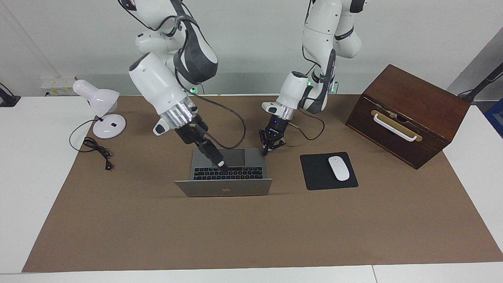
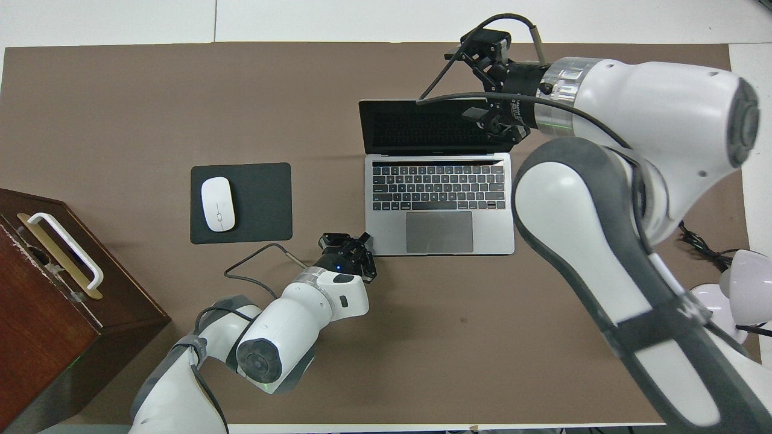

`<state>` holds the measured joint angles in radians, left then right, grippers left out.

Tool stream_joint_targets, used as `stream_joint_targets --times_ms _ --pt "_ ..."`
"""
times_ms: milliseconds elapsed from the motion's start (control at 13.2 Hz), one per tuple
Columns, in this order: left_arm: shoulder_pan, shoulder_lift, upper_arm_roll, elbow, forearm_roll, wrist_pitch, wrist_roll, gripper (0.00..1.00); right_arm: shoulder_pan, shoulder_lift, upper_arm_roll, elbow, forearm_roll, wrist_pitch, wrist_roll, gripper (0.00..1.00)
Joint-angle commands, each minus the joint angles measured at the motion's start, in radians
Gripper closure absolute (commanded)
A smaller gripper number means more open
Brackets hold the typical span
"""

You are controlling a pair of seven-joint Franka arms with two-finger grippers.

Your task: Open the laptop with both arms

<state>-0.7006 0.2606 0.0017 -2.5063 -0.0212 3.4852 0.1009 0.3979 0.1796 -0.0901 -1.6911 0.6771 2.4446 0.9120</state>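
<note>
laptop open mid-table, left gripper pinched together on its base corner, right gripper over the screen, can't tell its fingers

White table, covered over most of its top by a brown mat, with bare white strips at both ends and along the edge farthest from the robots. At the middle of the mat, an open laptop, screen side away from the robots. Just beside it, toward the left arm's end, a black mouse pad with a white mouse on it. Nearer the robots at that same end, a brown wooden box. At the right arm's end, a white desk lamp on the mat's edge, with its black cord trailing across table and mat.
</note>
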Motion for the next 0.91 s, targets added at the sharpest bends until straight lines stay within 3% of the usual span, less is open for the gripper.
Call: stream_joint_targets --times_ms 0,152,455,834 --pt "-0.043 0.040 0.000 0.015 -0.003 0.017 -0.004 1.00 -0.014 -0.106 -0.017 0.010 -0.066 -0.117 0.009 0.00" --pt "-0.043 0.040 0.000 0.018 -0.026 0.017 -0.004 1.00 -0.034 -0.106 -0.022 0.100 -0.268 -0.182 -0.133 0.00" --pt "-0.059 0.016 0.000 0.020 -0.068 0.017 -0.007 1.00 -0.088 -0.089 -0.083 0.146 -0.333 -0.263 -0.627 0.00" --pt "-0.045 -0.044 -0.003 -0.002 -0.069 0.015 -0.055 1.00 -0.200 -0.132 -0.080 0.127 -0.609 -0.635 -0.849 0.00"
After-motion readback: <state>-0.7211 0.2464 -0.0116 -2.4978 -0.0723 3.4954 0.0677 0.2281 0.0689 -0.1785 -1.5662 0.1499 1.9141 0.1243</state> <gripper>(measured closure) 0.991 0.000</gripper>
